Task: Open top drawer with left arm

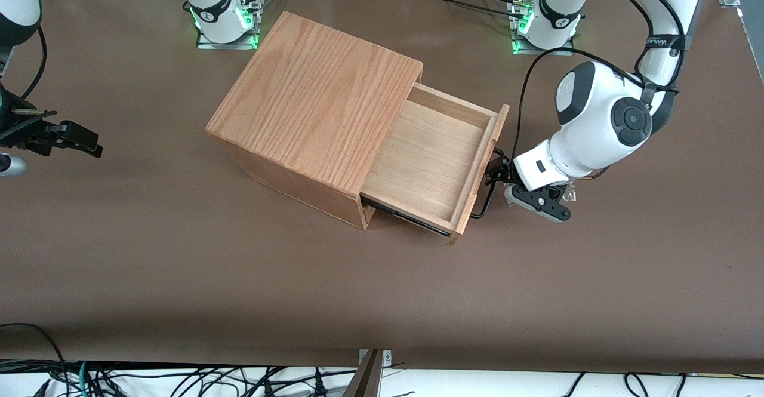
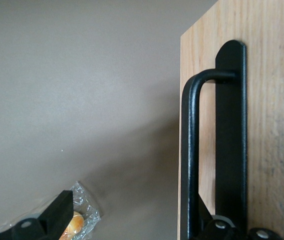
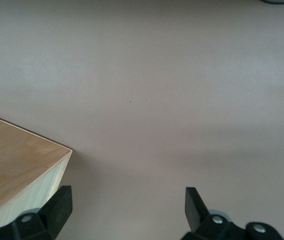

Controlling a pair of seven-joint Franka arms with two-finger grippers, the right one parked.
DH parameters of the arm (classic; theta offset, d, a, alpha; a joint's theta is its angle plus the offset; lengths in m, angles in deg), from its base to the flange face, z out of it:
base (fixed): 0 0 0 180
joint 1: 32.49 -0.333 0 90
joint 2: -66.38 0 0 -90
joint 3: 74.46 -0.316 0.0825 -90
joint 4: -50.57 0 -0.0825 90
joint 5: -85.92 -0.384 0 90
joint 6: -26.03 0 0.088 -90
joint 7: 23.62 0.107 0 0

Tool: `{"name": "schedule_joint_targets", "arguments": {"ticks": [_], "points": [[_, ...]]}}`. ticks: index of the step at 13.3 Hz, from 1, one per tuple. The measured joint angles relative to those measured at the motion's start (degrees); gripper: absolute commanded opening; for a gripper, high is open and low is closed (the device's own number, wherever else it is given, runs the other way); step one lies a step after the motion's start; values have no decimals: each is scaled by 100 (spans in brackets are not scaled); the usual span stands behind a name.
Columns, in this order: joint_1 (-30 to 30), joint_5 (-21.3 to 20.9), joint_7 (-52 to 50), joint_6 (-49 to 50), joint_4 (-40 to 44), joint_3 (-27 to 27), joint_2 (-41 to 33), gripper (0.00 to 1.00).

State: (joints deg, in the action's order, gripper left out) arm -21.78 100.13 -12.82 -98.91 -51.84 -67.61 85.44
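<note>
The top drawer [image 1: 427, 152] stands pulled well out of the oak-grain wooden box [image 1: 316, 101], and its pale inside is bare. A thin black wire handle [image 1: 484, 203] runs across the drawer front [image 2: 267, 125]. The left arm [image 1: 597, 122] reaches down in front of the drawer, with its black gripper [image 1: 499, 173] right at the handle. In the left wrist view the gripper [image 2: 134, 212] is open. The handle bar [image 2: 189, 150] lies between the fingers, close against one of them, and the other finger [image 2: 56, 215] is well clear of it.
A small plastic-wrapped bread roll [image 2: 79, 222] lies on the brown table [image 1: 179, 254] by the gripper, mostly hidden under the arm's wrist in the front view. The arm bases [image 1: 546, 18] stand farthest from the front camera.
</note>
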Motion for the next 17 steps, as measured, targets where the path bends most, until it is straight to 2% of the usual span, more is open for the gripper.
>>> {"name": "schedule_joint_targets", "arguments": {"ticks": [10, 17], "points": [[2, 49, -146, 279, 142, -31, 26, 100], [-39, 58, -301, 1017, 674, -99, -228, 100]]}}
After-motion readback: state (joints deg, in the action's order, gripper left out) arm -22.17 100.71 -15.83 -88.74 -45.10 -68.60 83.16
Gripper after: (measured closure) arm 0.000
